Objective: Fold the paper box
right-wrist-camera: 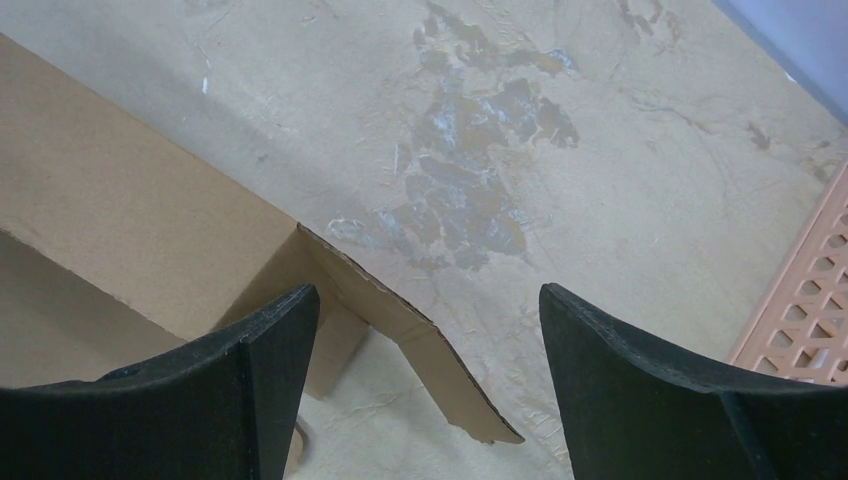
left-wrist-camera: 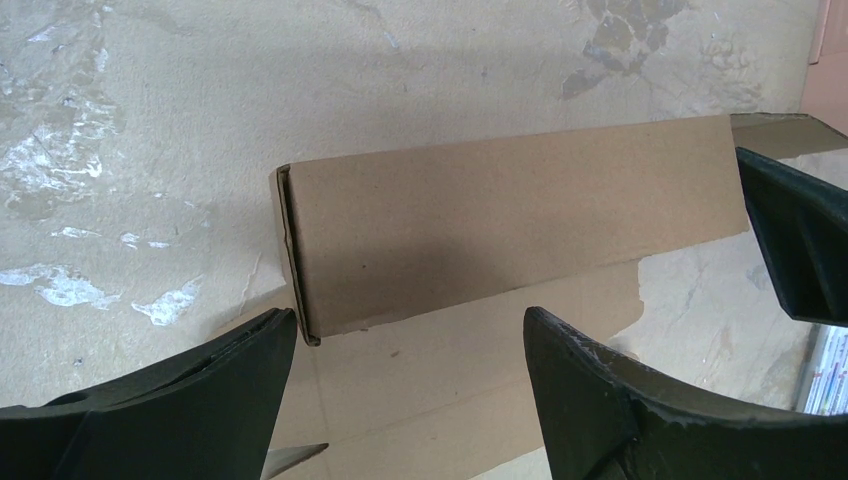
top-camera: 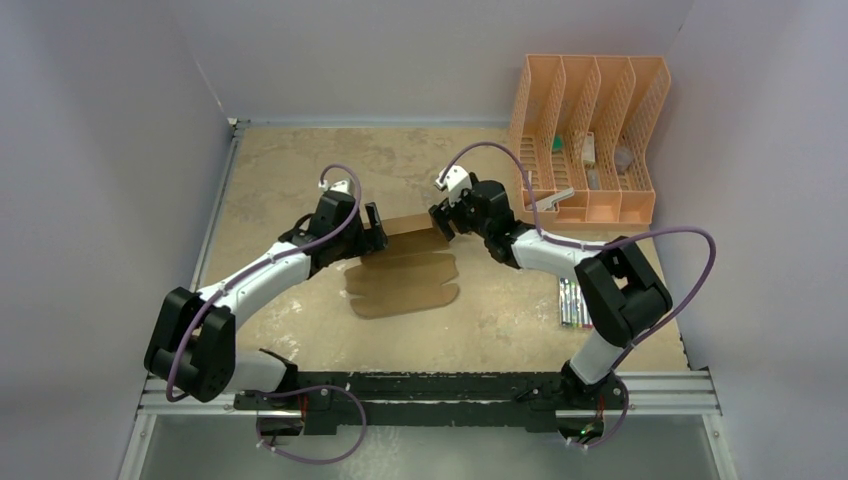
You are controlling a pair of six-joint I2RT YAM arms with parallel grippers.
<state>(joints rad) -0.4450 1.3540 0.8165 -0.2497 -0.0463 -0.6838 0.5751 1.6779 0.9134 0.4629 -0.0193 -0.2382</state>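
Note:
The paper box is brown cardboard lying mid-table, mostly flat, with its far panel folded upright. My left gripper is at the left end of that panel and my right gripper at the right end. In the left wrist view the upright panel stands just beyond my open left gripper, whose left fingertip is close to the panel's corner. In the right wrist view the panel ends in a bent side flap that hangs between the fingers of my open right gripper, touching neither.
An orange plastic file rack with small items in it stands at the back right; its edge shows in the right wrist view. A pack of coloured markers lies by the right arm. Walls enclose the table on three sides.

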